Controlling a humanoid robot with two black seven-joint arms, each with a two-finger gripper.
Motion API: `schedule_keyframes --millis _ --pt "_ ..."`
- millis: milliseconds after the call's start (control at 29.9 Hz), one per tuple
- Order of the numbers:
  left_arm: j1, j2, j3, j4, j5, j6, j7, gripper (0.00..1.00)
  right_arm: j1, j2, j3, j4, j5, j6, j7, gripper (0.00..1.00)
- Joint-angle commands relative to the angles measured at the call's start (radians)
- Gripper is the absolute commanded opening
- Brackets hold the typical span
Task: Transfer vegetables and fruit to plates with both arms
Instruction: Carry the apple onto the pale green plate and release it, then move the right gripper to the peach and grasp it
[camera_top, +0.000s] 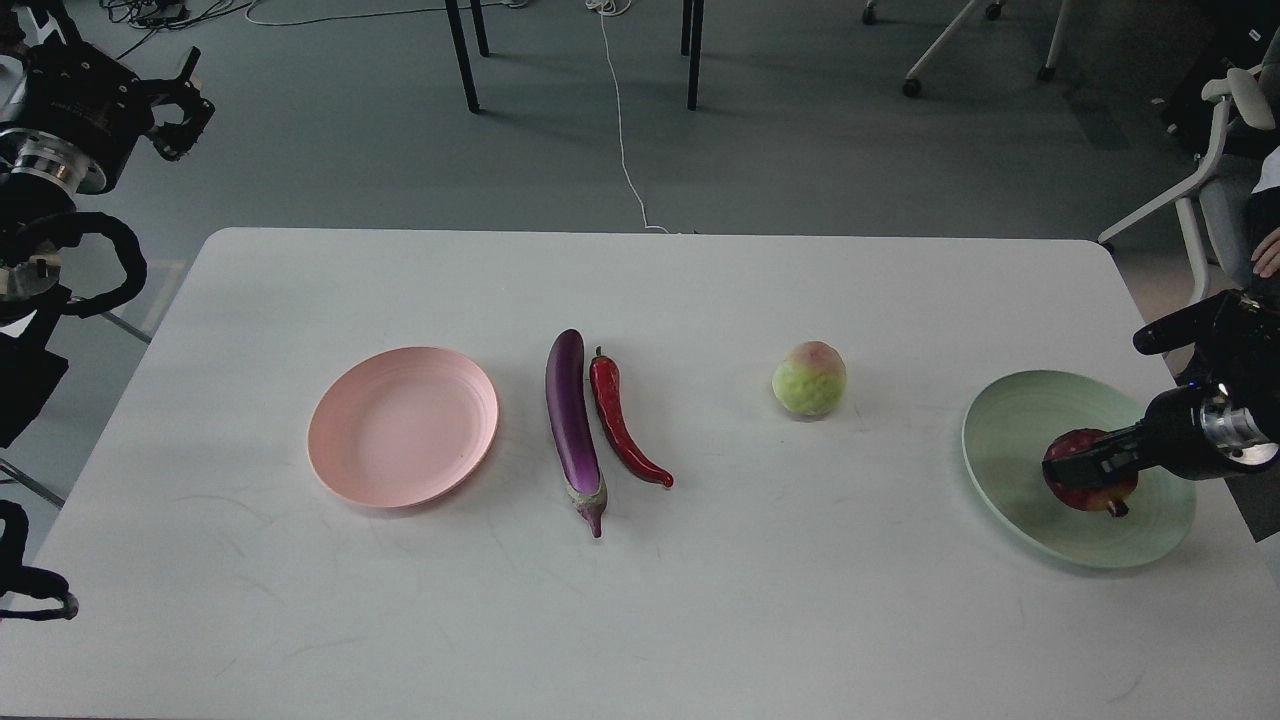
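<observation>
My right gripper (1085, 470) is shut on the dark red fruit (1090, 487) and holds it low over the pale green plate (1010, 440) at the table's right edge. The pale green fruit with a pink blush (809, 378) sits on the table right of centre. The purple eggplant (571, 425) and the red chili pepper (622, 432) lie side by side at the centre. The empty pale pink plate (403, 425) lies to their left. My left gripper (183, 103) is raised off the table at the upper left, fingers spread, holding nothing.
The white table (640, 600) has open surface along its front. Chair and table legs (460, 50), a white cable (620, 130) and an office chair (1200, 160) stand on the floor beyond the far edge.
</observation>
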Motion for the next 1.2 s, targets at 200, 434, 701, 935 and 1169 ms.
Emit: schedule_keyframes --millis 200,434,701,935,1169 --pt "0.003 -0.007 0.0 0.0 0.0 0.0 -0.003 0.99 0.007 -0.02 0.044 0.009 0.001 -0.004 0.001 0.98" --pt "-0.006 -0.005 0.0 0.0 0.0 0.0 -0.002 0.99 0.039 0.009 0.151 0.003 0.001 0.009 -0.001 0.98" --pt "-0.008 -0.005 0.023 -0.003 0.003 0.0 -0.002 0.99 0.07 0.279 0.154 -0.132 0.009 0.009 -0.001 0.99" --pt "-0.018 -0.003 0.072 -0.003 0.002 0.0 -0.002 0.99 0.055 0.469 0.164 -0.232 0.033 0.004 0.001 0.99" --pt "-0.022 -0.003 0.072 -0.003 0.002 0.0 -0.002 0.99 0.026 0.537 0.162 -0.259 0.116 0.004 0.001 0.99"
